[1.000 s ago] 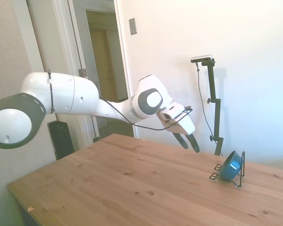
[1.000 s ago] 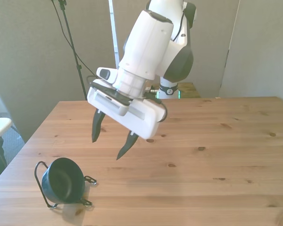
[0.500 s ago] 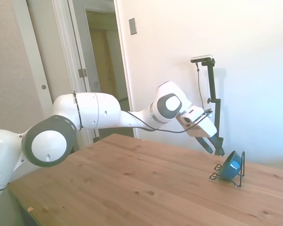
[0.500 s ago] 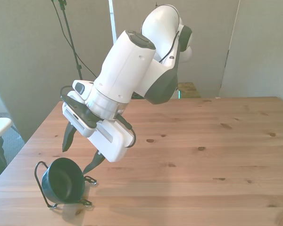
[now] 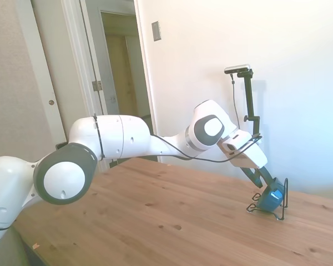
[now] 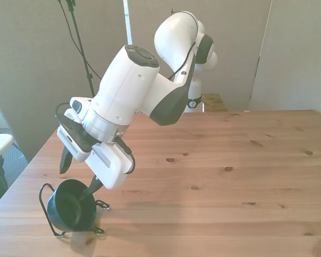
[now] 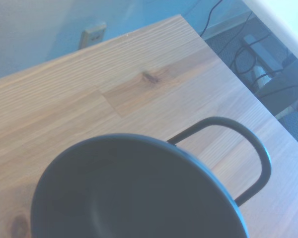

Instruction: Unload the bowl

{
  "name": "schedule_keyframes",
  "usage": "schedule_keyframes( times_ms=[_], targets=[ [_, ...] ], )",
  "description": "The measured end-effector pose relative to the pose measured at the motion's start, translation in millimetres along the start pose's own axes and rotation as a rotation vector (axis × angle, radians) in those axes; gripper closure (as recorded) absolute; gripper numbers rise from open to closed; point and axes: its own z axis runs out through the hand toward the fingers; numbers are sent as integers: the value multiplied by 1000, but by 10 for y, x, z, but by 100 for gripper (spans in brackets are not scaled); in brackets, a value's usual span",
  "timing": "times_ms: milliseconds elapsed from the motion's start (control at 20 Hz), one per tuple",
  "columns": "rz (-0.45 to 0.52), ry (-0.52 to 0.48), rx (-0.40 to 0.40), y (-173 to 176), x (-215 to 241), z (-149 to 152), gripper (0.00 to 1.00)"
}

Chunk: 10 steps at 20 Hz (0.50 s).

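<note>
The teal-blue bowl (image 6: 68, 209) stands on its edge, leaning in a black wire rack (image 6: 43, 199) near the table's corner at the front view's left. The side view shows the bowl (image 5: 272, 199) with its lighter blue outside, propped in the rack (image 5: 286, 191). My gripper (image 6: 78, 174) is open and slanted down right above the bowl. One finger (image 6: 94, 186) reaches the bowl's upper rim and the other (image 6: 63, 161) hangs above the rack. From the side, the gripper (image 5: 263, 182) overlaps the bowl's top. The wrist view is filled by the bowl's dark opening (image 7: 129, 193), with a rack loop (image 7: 260, 153) behind it.
The rack sits close to two edges of the wooden table (image 6: 230, 193), with a floor drop beyond them. Cables lie on the floor (image 7: 260, 59) past the corner. A white wall stands behind the rack in the side view.
The arm has stretched out and moved the gripper from mid-table over to the bowl in the rack. The fingers stayed open. Bowl and rack have not moved.
</note>
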Motion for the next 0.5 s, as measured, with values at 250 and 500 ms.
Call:
schedule_keyframes(
  times_ms=[250,500],
  targets=[
    [8,2,-11,40,54,96,100],
    [7,3,-10,29,47,98,100]
  ],
)
